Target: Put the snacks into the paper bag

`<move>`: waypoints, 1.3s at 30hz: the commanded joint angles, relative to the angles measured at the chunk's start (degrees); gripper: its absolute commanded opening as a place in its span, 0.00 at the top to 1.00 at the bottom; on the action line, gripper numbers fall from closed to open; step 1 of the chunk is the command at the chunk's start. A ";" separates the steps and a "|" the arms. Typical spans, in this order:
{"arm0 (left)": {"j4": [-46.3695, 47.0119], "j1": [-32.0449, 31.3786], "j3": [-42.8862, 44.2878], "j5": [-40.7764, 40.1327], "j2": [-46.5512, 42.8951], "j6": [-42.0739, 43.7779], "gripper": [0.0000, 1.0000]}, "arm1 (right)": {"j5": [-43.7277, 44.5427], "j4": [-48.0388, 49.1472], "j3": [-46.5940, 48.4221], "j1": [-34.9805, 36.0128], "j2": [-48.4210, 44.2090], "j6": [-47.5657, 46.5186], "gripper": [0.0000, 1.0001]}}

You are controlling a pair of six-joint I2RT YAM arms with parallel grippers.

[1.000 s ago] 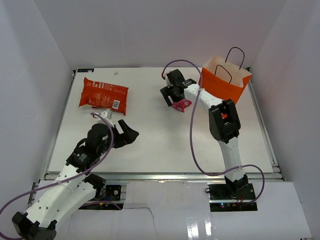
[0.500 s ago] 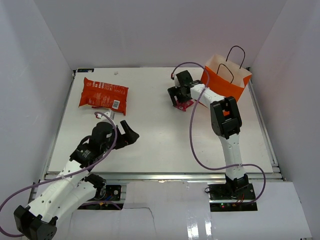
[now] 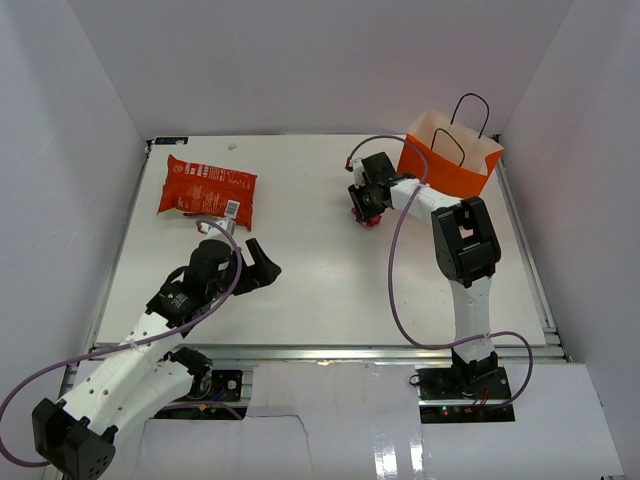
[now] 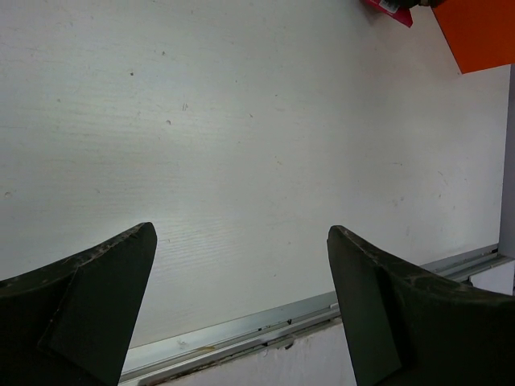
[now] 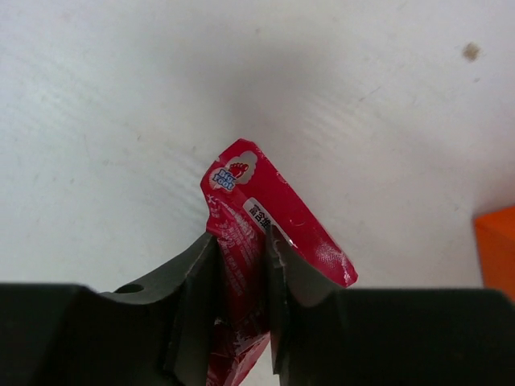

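A red candy wrapper (image 5: 269, 201) is pinched between the fingers of my right gripper (image 5: 241, 236), which is shut on it right at the table surface. From above, that gripper (image 3: 367, 205) sits just left of the orange paper bag (image 3: 450, 165), and only a bit of the wrapper (image 3: 372, 221) shows under it. The bag stands upright with its cream lining and black handles showing. A large red-orange chip bag (image 3: 207, 188) lies flat at the far left. My left gripper (image 3: 265, 258) hovers open and empty below the chip bag, over bare table (image 4: 241, 233).
White walls enclose the table on three sides. A metal rail (image 4: 241, 326) runs along the table's edge in the left wrist view, where the wrapper (image 4: 390, 6) and the bag's corner (image 4: 483, 32) peek in at the top right. The bag's orange edge (image 5: 496, 249) shows at right.
My right gripper moved right toward the bag and down onto the red wrapper, then closed on it. My left arm shifted slightly forward and stayed open.
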 commanded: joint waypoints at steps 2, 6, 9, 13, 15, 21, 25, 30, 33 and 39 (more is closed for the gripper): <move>2.45 0.29 2.35 0.44 0.39 1.55 0.02 | -7.72 -4.22 -4.51 0.85 -4.92 -7.45 0.72; 3.06 0.29 2.88 -0.09 0.57 1.99 0.02 | -23.41 -7.29 -3.90 0.67 -12.39 -19.21 0.76; 3.24 0.29 3.50 -0.53 0.57 2.34 0.02 | -32.94 -12.55 -0.75 0.41 -18.46 -28.88 0.76; 3.41 0.29 3.76 -1.05 0.22 2.78 0.02 | -38.49 -16.00 5.93 -1.17 -26.54 -33.15 0.76; 3.41 0.29 3.67 -1.23 -0.13 2.87 0.02 | -39.73 -15.30 9.62 -3.71 -29.35 -32.36 0.76; 3.50 0.29 3.15 -1.93 -1.80 2.87 0.02 | -40.96 -8.37 25.10 -19.43 -31.39 -16.13 0.76; 3.85 0.29 2.62 -1.93 -2.33 3.13 0.02 | -39.82 -3.44 25.02 -29.55 -31.22 -6.36 0.76; 4.20 0.29 2.44 -1.50 -2.16 3.48 0.02 | -43.59 -2.91 20.37 -37.47 -28.67 3.14 0.75; 4.47 0.29 2.36 -1.41 -2.24 3.57 0.02 | -44.91 -3.26 15.80 -38.88 -27.96 4.12 0.74; 4.03 0.29 2.35 -2.37 -2.42 0.67 0.02 | -43.60 -4.40 10.96 -38.97 -26.82 1.93 0.68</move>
